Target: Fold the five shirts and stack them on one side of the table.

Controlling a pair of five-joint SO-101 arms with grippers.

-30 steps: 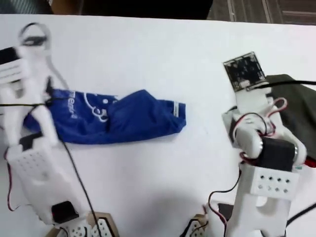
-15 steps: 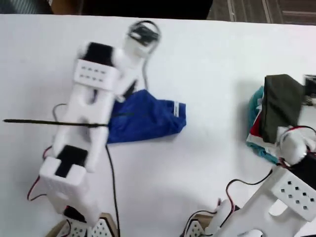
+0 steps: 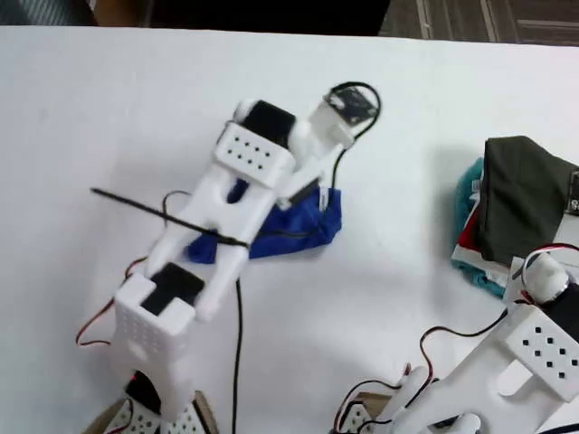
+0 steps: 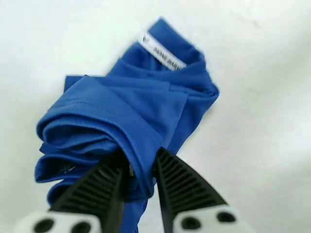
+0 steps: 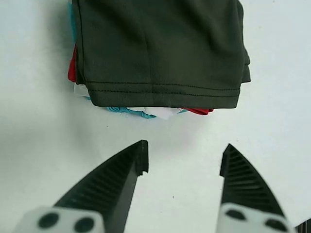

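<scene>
Well apart from the stack of folded shirts (image 3: 511,203), out on the white table (image 3: 118,117), the blue shirt (image 4: 131,107) lay bunched into a thick bundle of folds, and the left gripper (image 4: 142,162) had hold of it! Its two black ribbed fingers (image 4: 180,189) were pinching a fold of blue cloth between them, the fabric squeezed tight in the narrow gap. Layer upon layer of rolled cloth sat just beside that grip, and a small white label (image 4: 163,51) showed at the edge of the shirt beyond the fingers.

Seen from above, the left arm (image 3: 217,235) lay stretched across the bundle and covered much of it. The largest patch of blue showed on the side toward the stack, with open table between the two.

Over at the stack itself, a dark shirt (image 5: 160,48) lay flat on top, its stitched hem running straight along one side. Thin edges of teal, red and white cloth peeked out from underneath it.

The right gripper (image 5: 184,155) hung just short of that hemmed side, near the stack but not touching it. Its fingers (image 5: 114,182) were spread wide apart, with bare table between them. The right arm (image 3: 534,348) stood close beside the stack, at the table's edge.
</scene>
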